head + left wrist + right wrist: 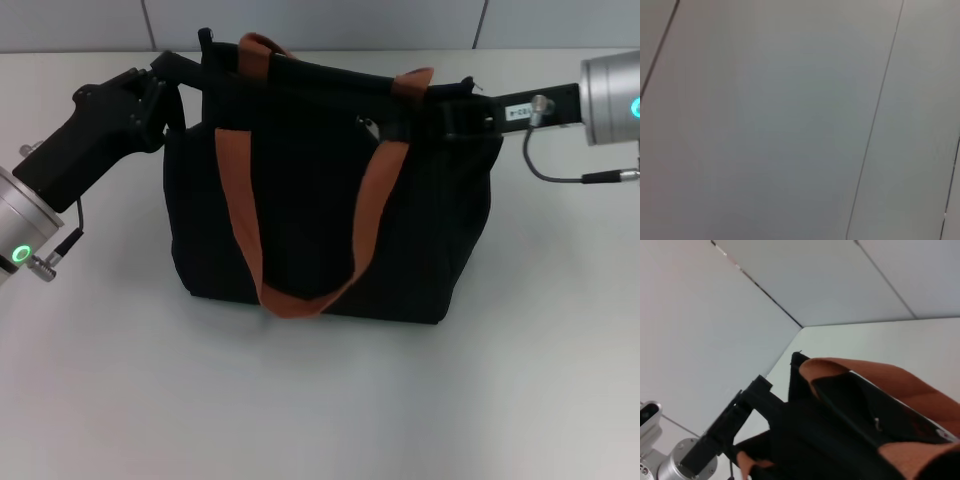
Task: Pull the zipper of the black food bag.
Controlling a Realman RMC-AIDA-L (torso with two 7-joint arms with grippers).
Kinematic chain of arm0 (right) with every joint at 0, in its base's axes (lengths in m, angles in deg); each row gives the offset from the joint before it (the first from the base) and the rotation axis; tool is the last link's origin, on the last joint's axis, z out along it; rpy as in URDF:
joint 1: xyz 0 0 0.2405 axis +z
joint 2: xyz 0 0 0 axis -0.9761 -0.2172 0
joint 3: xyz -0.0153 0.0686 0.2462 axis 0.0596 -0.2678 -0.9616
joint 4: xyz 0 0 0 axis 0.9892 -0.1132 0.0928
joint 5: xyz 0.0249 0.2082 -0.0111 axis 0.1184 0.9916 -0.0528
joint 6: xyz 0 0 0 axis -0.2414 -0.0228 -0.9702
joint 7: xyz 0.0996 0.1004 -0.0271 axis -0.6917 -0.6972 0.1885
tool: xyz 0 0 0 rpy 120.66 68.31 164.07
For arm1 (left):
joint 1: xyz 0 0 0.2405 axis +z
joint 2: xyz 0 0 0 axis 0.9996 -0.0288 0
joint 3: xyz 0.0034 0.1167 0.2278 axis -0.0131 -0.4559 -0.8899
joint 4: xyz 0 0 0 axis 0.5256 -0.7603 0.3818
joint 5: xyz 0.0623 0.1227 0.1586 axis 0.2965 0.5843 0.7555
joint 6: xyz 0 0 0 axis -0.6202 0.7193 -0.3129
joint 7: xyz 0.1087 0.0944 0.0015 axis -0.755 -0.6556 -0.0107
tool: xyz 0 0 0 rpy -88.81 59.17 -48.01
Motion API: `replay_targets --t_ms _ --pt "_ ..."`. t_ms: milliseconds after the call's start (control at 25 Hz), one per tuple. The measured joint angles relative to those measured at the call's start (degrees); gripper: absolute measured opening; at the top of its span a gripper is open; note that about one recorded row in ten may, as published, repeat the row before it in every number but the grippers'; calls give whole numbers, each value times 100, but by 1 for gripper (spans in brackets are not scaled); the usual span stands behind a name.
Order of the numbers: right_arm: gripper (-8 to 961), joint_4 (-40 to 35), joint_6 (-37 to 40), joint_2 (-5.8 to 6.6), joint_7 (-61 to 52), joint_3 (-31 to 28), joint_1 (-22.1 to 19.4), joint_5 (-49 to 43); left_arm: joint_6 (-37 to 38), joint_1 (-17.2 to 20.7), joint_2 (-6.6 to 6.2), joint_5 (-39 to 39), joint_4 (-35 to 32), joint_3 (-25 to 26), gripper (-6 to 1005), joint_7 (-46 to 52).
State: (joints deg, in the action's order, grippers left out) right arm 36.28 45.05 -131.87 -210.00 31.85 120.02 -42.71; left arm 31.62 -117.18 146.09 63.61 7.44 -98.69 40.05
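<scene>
The black food bag [310,200] stands upright mid-table, its rust-orange handles [237,200] draped down the front. My left gripper [190,65] is at the bag's top left corner and looks shut on the fabric edge there; the right wrist view also shows this left gripper [760,390] against that corner of the bag [840,440]. My right gripper [455,115] reaches in at the bag's top right end, black against black. A small silver glint, the zipper [367,124], sits on the top edge left of the right gripper, and the zipper [877,424] also shows in the right wrist view.
The bag rests on a white table [320,400] with a grey panelled wall [320,20] behind it. The left wrist view shows only wall panels [790,120]. A cable [560,175] hangs from the right wrist.
</scene>
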Motion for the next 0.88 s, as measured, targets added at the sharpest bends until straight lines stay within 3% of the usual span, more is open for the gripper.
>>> replay_targets --t_ms 280,600,720,880 --pt "-6 -111 117 1 22 -166 -271 32 -11 0 -10 -32 -42 62 105 -1" --pt "0 -167 1113 2 303 -1110 -500 60 4 -19 -12 -33 -161 104 106 62" --pt "2 -164 1514 -6 736 -1510 -758 380 7 -73 -12 -32 -336 117 107 82" --pt "5 -146 1775 -39 1336 -1576 -1030 852 -1 -136 -12 -33 -439 118 107 85"
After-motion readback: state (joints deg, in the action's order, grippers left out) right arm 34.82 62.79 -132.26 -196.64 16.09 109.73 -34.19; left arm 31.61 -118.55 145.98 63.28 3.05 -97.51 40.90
